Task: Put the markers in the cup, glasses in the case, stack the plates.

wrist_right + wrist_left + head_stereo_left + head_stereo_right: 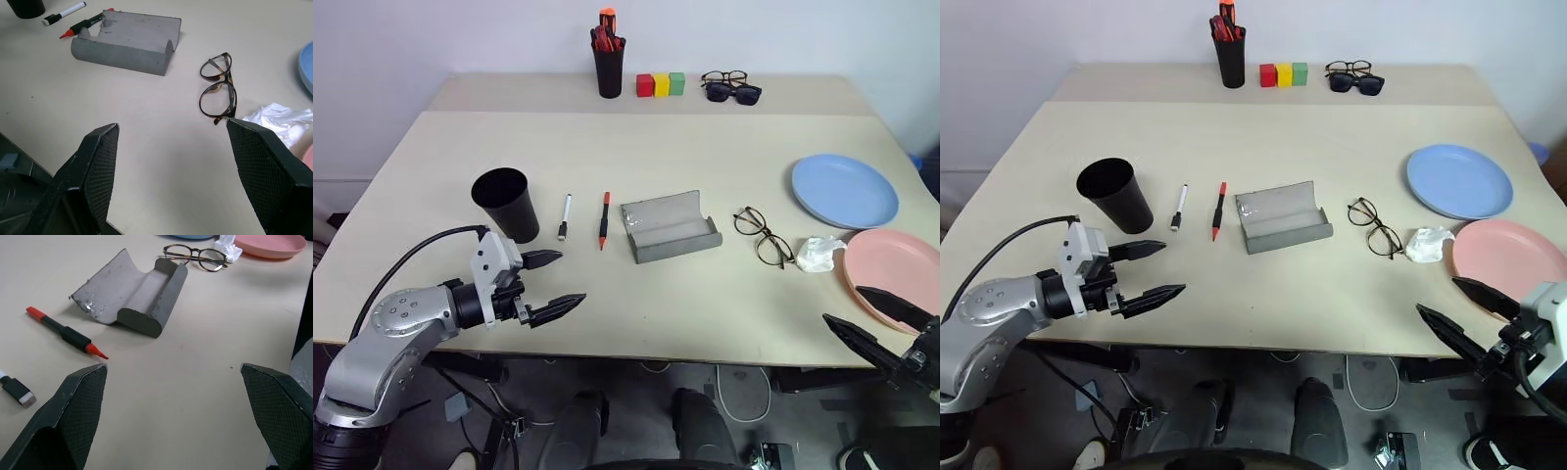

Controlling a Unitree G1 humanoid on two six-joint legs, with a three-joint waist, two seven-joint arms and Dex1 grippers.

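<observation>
Left claw: spread wide and empty, held low over the near left part of the table, just near of the cup.
Right claw: also parted with nothing between the fingers, at the near right corner, close to the pink plate.
Markers: the white marker and the red marker are laid side by side, apart from each other, between the cup and the case.
Glasses: laid folded on the table, right of the open case and not touching it.
Plates: the blue plate is set farther back, the pink plate nearer; it seems they do not overlap.
Step in hand: probably the white marker is to be taken first by the left claw. The fingers should be brought across the thin body near its middle, so that it does not roll away, and it should be dropped end first into the cup.
Obstacles: a crumpled white tissue is lying between the glasses and the pink plate, perhaps touching the rim.
Open room: much bare table is left in the middle and far part; the near edge is close under both claws, so care is needed there.
</observation>
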